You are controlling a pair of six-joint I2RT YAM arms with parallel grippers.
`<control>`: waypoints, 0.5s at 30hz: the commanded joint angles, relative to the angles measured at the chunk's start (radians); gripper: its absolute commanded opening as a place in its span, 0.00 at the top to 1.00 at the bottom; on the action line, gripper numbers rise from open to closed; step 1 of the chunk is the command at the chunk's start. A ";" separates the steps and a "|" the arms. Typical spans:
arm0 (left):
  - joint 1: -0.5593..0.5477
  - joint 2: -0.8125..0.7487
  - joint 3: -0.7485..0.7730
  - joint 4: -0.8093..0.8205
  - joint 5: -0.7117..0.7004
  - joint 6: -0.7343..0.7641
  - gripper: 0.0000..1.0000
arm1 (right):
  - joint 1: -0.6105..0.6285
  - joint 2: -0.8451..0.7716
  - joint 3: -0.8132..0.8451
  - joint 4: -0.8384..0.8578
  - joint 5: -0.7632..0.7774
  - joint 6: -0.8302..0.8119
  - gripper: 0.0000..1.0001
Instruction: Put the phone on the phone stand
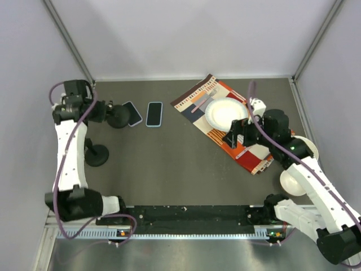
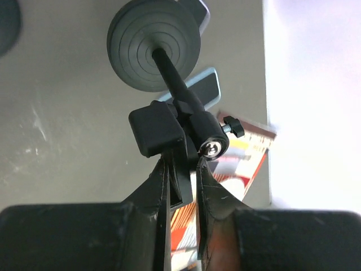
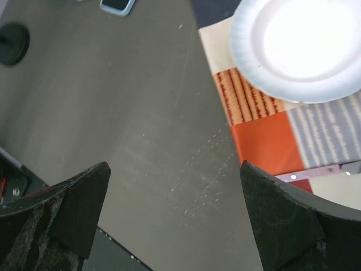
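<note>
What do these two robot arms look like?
The left arm and right arm are white segments linked by black joints, each trailed by a looping purple cable. Each ends in two black wedge-shaped fingers.

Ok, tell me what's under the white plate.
The white plate rests on a patterned cloth, which shows beyond it toward the left and the near side. The part of the cloth directly beneath the plate is covered, so anything else there cannot be seen.
</note>
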 commanded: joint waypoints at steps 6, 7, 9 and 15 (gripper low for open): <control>-0.538 -0.196 -0.190 0.048 -0.105 -0.290 1.00 | 0.206 -0.036 -0.087 0.189 -0.071 -0.047 0.01; -0.582 -0.190 -0.196 0.048 -0.130 -0.317 1.00 | 0.233 -0.041 -0.093 0.202 -0.066 -0.041 0.01; -0.700 -0.161 -0.196 0.045 -0.173 -0.397 1.00 | 0.251 -0.059 -0.115 0.235 -0.054 -0.034 0.01; -0.930 -0.060 -0.127 0.028 -0.320 -0.546 1.00 | 0.269 -0.067 -0.145 0.246 -0.044 -0.011 0.01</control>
